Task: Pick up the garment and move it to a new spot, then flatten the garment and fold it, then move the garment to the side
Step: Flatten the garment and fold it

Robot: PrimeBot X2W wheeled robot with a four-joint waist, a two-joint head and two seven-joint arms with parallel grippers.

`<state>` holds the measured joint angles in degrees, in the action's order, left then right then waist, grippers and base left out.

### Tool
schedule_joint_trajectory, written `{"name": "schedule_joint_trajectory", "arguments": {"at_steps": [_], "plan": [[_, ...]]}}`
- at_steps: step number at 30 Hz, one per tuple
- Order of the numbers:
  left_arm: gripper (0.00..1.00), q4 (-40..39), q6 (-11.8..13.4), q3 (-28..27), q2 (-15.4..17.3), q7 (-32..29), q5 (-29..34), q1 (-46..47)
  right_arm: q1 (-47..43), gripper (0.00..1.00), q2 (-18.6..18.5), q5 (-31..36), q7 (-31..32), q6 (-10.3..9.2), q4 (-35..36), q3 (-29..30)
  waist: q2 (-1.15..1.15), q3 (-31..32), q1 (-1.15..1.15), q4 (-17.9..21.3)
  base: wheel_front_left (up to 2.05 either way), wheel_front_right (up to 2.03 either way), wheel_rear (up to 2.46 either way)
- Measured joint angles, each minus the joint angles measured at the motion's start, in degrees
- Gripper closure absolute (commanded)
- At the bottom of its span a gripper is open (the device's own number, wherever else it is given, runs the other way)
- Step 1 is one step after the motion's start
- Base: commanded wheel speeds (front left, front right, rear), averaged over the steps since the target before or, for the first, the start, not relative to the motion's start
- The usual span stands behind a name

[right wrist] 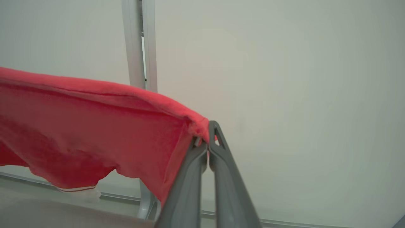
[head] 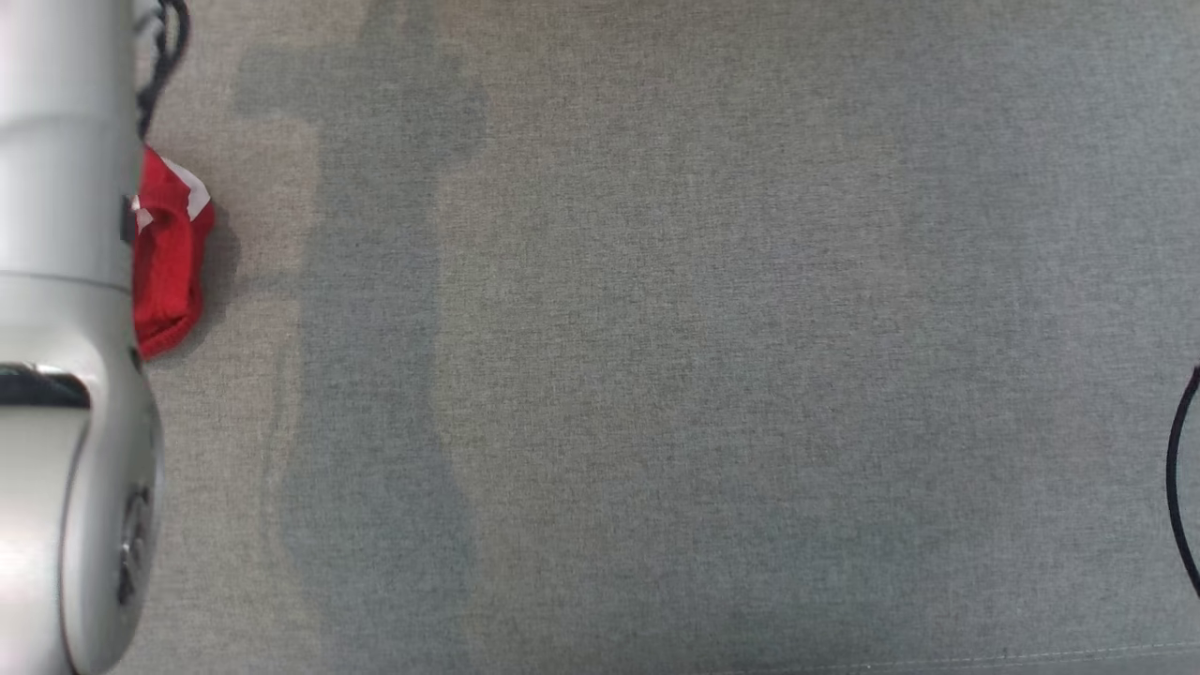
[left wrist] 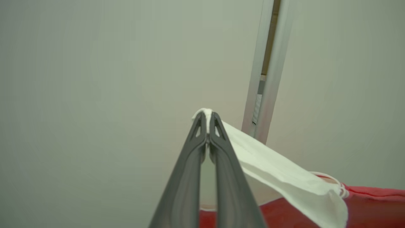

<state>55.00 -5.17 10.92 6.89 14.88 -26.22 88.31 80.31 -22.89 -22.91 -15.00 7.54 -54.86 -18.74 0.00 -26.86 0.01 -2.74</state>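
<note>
The garment (head: 169,253) is red with white parts and hangs lifted off the grey cloth-covered surface (head: 656,375); another red garment peeks out beside my pale left forearm (head: 66,281) at the left edge of the head view. In the left wrist view my left gripper (left wrist: 207,115) is shut on a white corner of the garment (left wrist: 269,164), whose red cloth trails to the lower right. My right gripper (right wrist: 208,129) is shut on a red hem of the garment (right wrist: 95,126), which stretches away to the left and sags in the middle.
A pale wall with an upright metal post (left wrist: 265,79) stands behind the raised grippers, the post (right wrist: 139,47) also behind the red cloth. A black cable (head: 1183,487) curves in at the right edge of the head view.
</note>
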Motion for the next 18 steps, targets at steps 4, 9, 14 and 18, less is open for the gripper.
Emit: {"name": "schedule_joint_trajectory", "arguments": {"at_steps": [4, 9, 14, 18], "plan": [[1.0, -3.7, -0.9, -0.7, -0.8, 0.1, 0.7, -8.7, -8.7, 1.0, -0.2, -1.7, 0.0, 0.0, 1.8, -0.6, 0.0, -0.1, 0.0, -0.9, 0.0, 0.0, 0.0], [1.0, -7.1, -1.5, -1.8, -0.7, 0.1, 2.3, -23.0, -20.1, 1.0, -1.0, -3.0, 0.0, 0.0, 5.1, -4.7, 0.0, 1.9, 0.0, -1.3, 0.0, 0.0, 0.0], [1.0, -9.8, -1.9, -0.2, 1.3, 0.1, 5.1, -35.8, -29.2, 1.0, -2.8, -5.5, 0.0, 0.0, 7.1, -8.3, 0.0, 5.5, 0.0, -1.5, 0.0, 0.0, 0.0], [1.0, -11.7, -2.1, 3.2, 3.2, 0.1, 6.5, -45.4, -34.8, 1.0, -4.4, -6.9, 0.0, 0.01, 6.6, -13.3, 0.0, 9.0, 0.0, -1.5, 0.0, 0.0, 0.0]]}}
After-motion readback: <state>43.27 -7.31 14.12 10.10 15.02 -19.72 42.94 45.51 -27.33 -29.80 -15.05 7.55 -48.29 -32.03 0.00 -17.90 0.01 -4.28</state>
